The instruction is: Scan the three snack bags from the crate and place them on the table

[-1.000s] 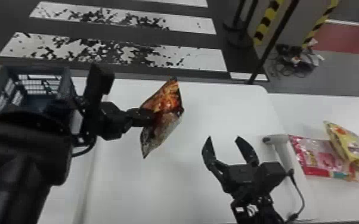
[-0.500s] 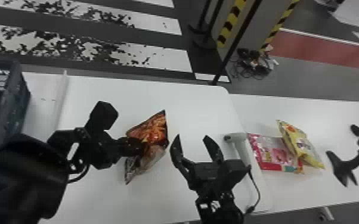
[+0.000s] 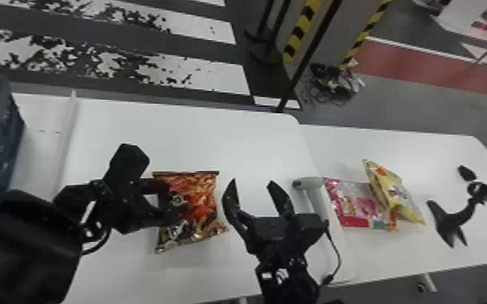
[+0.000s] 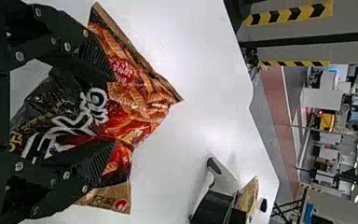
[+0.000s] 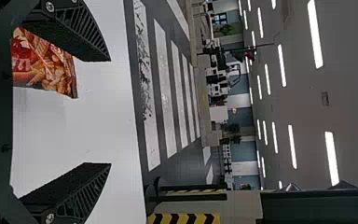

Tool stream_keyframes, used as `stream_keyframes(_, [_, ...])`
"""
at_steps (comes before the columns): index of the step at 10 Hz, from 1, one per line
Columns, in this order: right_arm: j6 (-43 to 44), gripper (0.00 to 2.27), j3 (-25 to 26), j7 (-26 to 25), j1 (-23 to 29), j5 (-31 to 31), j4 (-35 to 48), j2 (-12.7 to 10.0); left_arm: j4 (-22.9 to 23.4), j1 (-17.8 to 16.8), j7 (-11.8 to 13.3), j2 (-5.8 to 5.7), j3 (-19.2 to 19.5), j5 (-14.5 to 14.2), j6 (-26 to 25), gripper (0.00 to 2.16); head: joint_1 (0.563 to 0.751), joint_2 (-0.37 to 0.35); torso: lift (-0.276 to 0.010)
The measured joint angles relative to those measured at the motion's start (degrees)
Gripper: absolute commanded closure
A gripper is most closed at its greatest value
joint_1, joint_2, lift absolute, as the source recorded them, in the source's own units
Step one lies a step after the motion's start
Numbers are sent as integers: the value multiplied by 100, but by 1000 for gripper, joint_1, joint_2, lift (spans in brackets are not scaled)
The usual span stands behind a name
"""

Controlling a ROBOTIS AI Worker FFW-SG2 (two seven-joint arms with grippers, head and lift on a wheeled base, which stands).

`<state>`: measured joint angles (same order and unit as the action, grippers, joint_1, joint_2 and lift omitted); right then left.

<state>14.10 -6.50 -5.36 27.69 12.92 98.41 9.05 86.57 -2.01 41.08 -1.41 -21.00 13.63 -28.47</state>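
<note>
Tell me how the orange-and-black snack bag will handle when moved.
The snack bag is probably floppy: its thin film buckles between the left jaws. Its glossy surface could turn slippery under a loose pinch. The puffed middle suggests it is light for its size.

White tables [image 3: 234,141] bear crate [image 3: 2,137], scanner [image 3: 310,184], stand [image 3: 445,220] and three snack bags [image 3: 350,200].

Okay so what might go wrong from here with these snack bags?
The orange bag is creased between the left gripper's fingers, so its code may scan poorly. The open right gripper might knock the white scanner close by. The yellow bag overlaps the pink one, so another placed there could slide.
</note>
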Motion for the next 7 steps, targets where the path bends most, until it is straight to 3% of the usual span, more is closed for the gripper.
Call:
stream_keyframes(2, [0, 83, 0, 0, 1, 9, 3, 4, 248, 131, -70, -22, 164, -45, 168, 33, 695, -326, -62])
stream_keyframes(4, [-10, 80, 0, 3, 8, 61, 42, 22, 766, 438, -300, -51, 526, -256, 325, 36, 695, -302, -62])
stream_keyframes(7, [-705, 80, 19, 9, 9, 214, 412, 35, 1387, 1104, -842, -77, 1182, -718, 1333, 39, 695, -222, -62])
